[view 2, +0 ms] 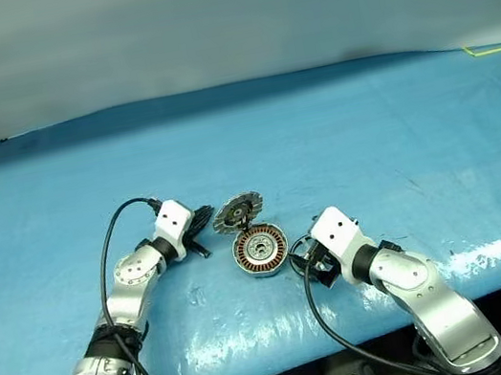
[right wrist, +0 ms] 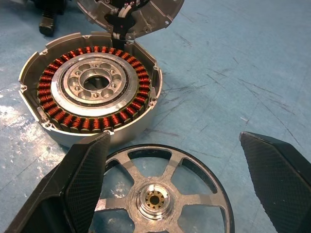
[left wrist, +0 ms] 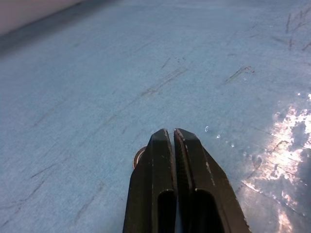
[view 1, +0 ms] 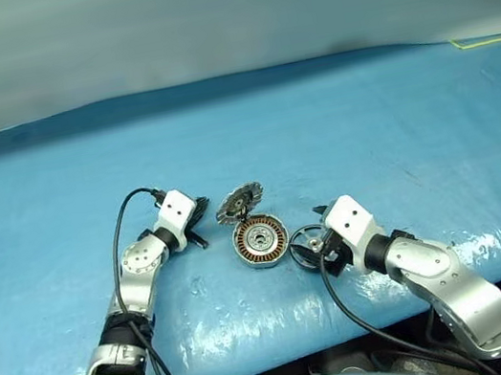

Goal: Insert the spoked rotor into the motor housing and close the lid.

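The housing [view 1: 260, 241] sits open on the blue table [view 1: 366, 128], copper windings ringing its silver centre. The lid [view 1: 239, 203] stands tilted at its 11 o'clock edge, touching it. The rotor [right wrist: 160, 191] lies flat just beside the housing at 3 o'clock, between the spread fingers of the right end effector [right wrist: 177, 182]. The left end effector [left wrist: 174, 138], at the housing's 9 o'clock, is pressed together and grips nothing.
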Tool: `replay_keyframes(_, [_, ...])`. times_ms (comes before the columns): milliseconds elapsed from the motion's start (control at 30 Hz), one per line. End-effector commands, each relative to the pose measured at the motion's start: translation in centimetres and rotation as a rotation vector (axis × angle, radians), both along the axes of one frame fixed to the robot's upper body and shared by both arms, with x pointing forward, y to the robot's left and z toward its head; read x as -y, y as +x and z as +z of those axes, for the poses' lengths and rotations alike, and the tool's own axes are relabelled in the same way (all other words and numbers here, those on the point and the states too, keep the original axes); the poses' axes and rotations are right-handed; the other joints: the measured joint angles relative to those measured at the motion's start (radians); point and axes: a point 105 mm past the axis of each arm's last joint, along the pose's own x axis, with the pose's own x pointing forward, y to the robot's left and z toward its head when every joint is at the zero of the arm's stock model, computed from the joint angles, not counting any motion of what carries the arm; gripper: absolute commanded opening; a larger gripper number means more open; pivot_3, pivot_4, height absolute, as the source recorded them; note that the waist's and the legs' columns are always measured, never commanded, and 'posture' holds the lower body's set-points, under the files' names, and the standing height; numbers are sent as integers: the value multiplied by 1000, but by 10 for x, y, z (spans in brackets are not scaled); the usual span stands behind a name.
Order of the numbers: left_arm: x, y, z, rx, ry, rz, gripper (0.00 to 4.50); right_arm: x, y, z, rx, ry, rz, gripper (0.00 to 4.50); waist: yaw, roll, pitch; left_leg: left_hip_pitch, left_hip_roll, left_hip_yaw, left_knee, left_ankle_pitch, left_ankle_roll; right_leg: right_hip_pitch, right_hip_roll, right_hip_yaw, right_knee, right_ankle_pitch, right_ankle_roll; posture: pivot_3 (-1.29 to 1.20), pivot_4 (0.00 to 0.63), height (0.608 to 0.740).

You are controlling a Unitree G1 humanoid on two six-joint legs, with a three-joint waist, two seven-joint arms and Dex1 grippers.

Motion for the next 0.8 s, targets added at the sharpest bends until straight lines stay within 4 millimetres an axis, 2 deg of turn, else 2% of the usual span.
replay_keyframes(33, [-3, -12, 1, -12, -22, -37, 120, 0, 1, 14, 57, 18, 4, 4500, -1, 0, 0, 0, 0, 0, 0, 0, 0, 0, 0, 0, 0, 0, 0, 0, 150, 740])
replay_keyframes(200, [-19, -17, 14, 18, -42, -8, 120, -2, 2, 13, 52, 14, 17, 4500, -2, 0, 0, -1, 0, 0, 0, 0, 0, -1, 0, 0, 0, 0, 0, 0, 150, 740])
replay_keyframes(367, [-30, -24, 35, 37, -162, -10, 120, -5, 4, 11, 51, 3, 34, 4500, -2, -1, 1, -2, 0, 0, 0, 0, 0, -2, 0, 0, 0, 0, 0, 0, 150, 740])
replay_keyframes(533, [-39, -29, 36, 32, -128, -25, 120, -5, 7, 13, 56, 4, 38, 4500, -1, -1, 2, -2, 0, 0, 0, 1, -3, -2, 0, -1, 0, 0, 0, 0, 150, 740])
replay_keyframes(633, [-43, -21, 40, 75, -100, 23, 120, -6, 7, 12, 54, 1, 52, 4500, 2, -1, 2, -2, 0, 0, 0, 1, -2, -2, 0, -1, -1, 0, 0, 0, 150, 740])
replay_keyframes(733, [-33, -16, 36, 48, -78, -8, 654, -9, 7, 12, 55, 0, 64, 4500, 5, -1, 2, -2, -1, 0, 0, 1, -2, -2, 0, -1, -1, 0, 0, 0, 150, 740])
replay_keyframes(800, [-29, -10, 35, 70, -45, 3, 1348, -10, 8, 13, 61, 2, 67, 4500, 7, -1, 2, -2, -1, 0, 0, 1, -2, -2, 0, -1, -1, 0, 0, 0, 150, 740])
